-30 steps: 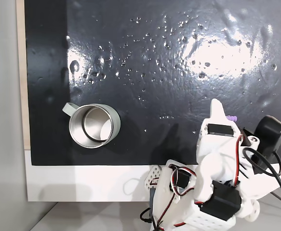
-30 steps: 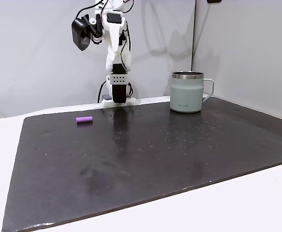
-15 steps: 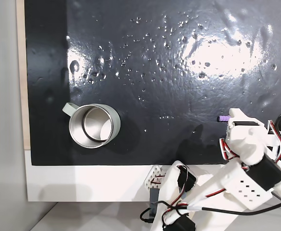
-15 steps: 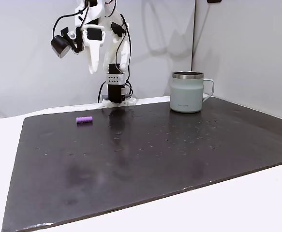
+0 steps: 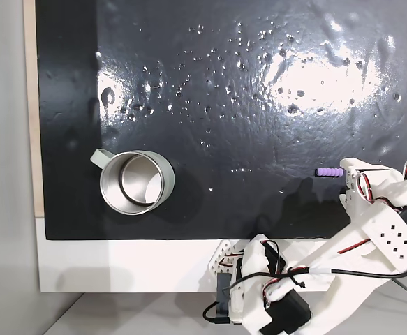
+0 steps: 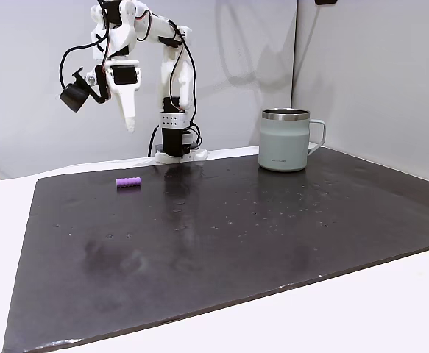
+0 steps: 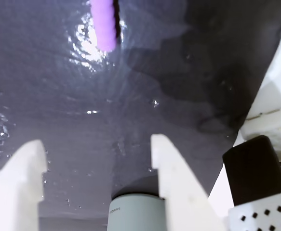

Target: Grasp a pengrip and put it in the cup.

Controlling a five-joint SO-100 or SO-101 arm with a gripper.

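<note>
We're looking at the big black, glossy mat [image 6: 221, 243], speckled with small wet-looking dimples, which lies over a white table [image 6: 332, 323], and everything sits on it. The white, printed arm [image 6: 171, 88] with its red and black wires rises from the mat's far edge in a fixed view, and from the bottom edge in a fixed view from above [image 5: 371, 237].

Next in size, we have the round pale grey-green mug [image 6: 285, 140] with its shiny steel inside and small loop handle. It stands upright near the mat's far right corner in a fixed view; from above [image 5: 135, 183] it sits close to the bottom edge, left of the middle, handle towards the upper left. We also catch its lower side at the bottom of the wrist view [image 7: 135, 211].

Now the white gripper [image 6: 130, 125]: it hangs in the air, tips down, above the mat's far left part, touching nothing. In the wrist view [image 7: 98, 159] we see the two fingers spread wide apart with bare mat between them, so the jaws are open and empty.

Smallest of all, the tiny purple ribbed tube [image 6: 128, 182] lies flat on the mat near the far left corner, below the gripper. From above [image 5: 327, 172] it rests just beside the arm's white parts near the right edge, and in the wrist view [image 7: 103, 24] it lies at the top edge, ahead of the fingers.
</note>
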